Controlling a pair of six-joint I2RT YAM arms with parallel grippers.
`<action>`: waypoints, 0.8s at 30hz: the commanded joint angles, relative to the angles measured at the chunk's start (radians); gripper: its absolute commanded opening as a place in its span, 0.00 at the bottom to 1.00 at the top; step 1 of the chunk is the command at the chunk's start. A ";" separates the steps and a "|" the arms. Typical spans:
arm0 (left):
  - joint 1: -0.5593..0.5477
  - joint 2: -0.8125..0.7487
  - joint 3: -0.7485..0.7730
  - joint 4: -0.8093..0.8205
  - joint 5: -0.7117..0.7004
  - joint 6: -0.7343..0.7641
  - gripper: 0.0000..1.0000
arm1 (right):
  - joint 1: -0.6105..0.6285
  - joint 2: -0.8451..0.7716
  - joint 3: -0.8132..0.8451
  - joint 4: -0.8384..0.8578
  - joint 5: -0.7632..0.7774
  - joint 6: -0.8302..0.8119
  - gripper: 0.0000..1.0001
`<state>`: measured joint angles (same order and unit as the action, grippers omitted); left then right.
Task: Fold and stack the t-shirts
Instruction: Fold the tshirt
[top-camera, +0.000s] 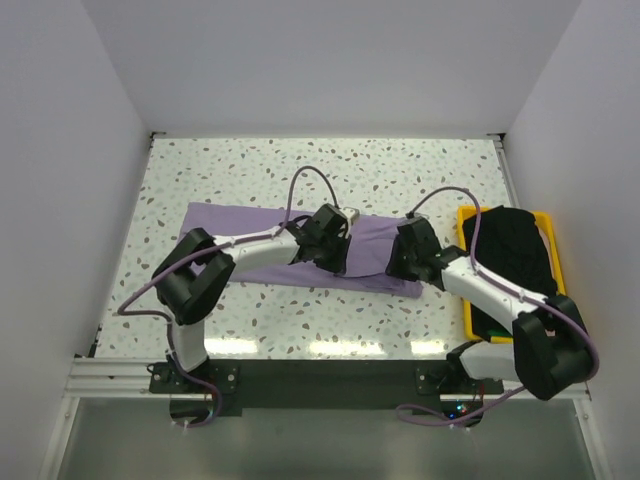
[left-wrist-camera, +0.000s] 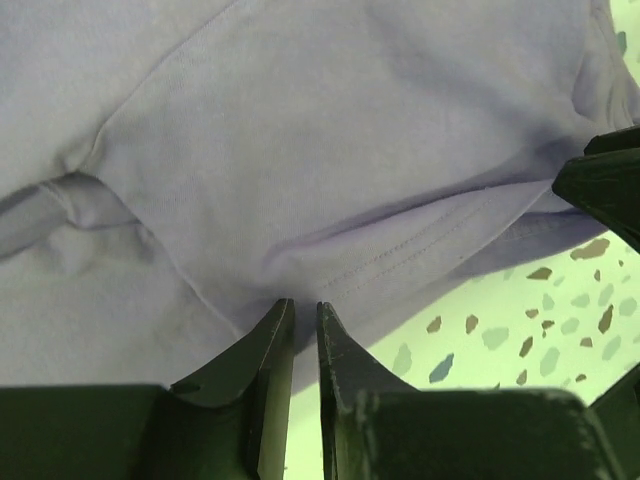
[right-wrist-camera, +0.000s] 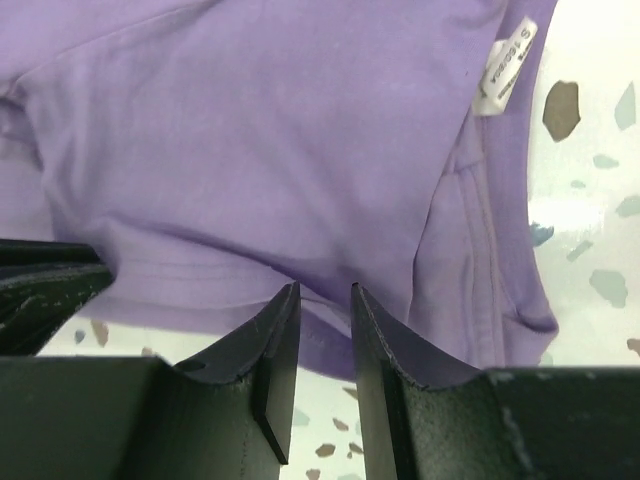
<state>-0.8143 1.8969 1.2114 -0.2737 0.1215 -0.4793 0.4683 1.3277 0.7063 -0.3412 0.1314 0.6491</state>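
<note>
A lavender t-shirt (top-camera: 230, 225) lies spread across the middle of the speckled table. My left gripper (top-camera: 335, 255) sits at its near edge, and in the left wrist view the jaws (left-wrist-camera: 305, 302) are pinched on the stitched hem (left-wrist-camera: 400, 260). My right gripper (top-camera: 405, 262) is just to the right of it. In the right wrist view it (right-wrist-camera: 325, 287) is part open at a thicker fold of the same shirt (right-wrist-camera: 250, 150), near the white neck label (right-wrist-camera: 503, 68). A black t-shirt (top-camera: 510, 250) lies in the yellow bin (top-camera: 547, 222) at the right.
White walls enclose the table on the left, back and right. The yellow bin stands against the right wall beside my right arm. Speckled tabletop (top-camera: 300, 170) shows behind the shirt and along the near edge (top-camera: 300, 320).
</note>
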 joint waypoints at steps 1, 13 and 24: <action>-0.002 -0.087 -0.035 0.065 0.026 0.002 0.20 | -0.003 -0.094 -0.043 0.018 -0.044 0.023 0.31; 0.021 -0.153 0.022 -0.059 -0.103 0.028 0.22 | -0.003 -0.092 0.015 -0.027 -0.006 0.046 0.32; 0.221 -0.367 -0.294 -0.062 -0.310 -0.085 0.27 | -0.045 0.297 0.229 -0.001 0.036 0.050 0.32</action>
<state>-0.5945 1.5494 0.9836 -0.3309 -0.0944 -0.5224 0.4446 1.5589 0.8577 -0.3672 0.1425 0.6895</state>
